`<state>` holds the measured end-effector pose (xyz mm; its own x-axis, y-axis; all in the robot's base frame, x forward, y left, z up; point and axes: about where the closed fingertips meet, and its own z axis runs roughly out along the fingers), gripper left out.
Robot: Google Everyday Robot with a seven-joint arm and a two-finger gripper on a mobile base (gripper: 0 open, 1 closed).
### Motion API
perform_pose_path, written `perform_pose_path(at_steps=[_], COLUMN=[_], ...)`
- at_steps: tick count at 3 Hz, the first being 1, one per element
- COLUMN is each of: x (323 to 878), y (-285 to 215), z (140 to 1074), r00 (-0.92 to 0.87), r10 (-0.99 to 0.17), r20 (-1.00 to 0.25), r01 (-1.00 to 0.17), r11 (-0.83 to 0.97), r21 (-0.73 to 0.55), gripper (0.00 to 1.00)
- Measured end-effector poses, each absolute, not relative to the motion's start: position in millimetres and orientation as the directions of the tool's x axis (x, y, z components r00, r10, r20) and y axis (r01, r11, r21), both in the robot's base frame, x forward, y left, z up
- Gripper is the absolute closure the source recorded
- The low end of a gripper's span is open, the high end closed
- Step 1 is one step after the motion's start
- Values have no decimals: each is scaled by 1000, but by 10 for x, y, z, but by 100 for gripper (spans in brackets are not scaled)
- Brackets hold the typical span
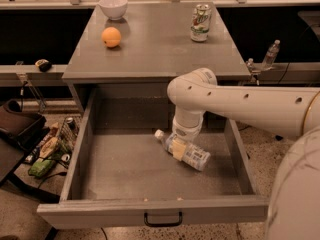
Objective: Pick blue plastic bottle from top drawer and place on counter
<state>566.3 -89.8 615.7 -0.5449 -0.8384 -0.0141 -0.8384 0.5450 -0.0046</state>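
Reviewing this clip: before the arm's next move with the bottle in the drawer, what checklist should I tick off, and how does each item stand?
1. Top drawer pulled open: ok.
2. Blue plastic bottle reachable, lying on its side on the drawer floor: ok.
3. Claw down in the drawer at the bottle: ok.
4. Hold on the bottle secure: cannot tell.
5. Bare spot on the counter, in front of the orange and soda can: ok.
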Motion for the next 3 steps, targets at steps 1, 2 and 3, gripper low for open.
perform_pose_path(at_steps=[1,2,3], x=[5663,5645,5602], y=[-898,-958,-1144], z=[6157,6422,7225], r00=[-545,-501,-431], r10=[-838,-864,-887], r20=[-14,-59,-168], r01=[-838,-865,-897], r11=[545,502,441], r21=[-5,-10,-29], gripper=[100,100,100])
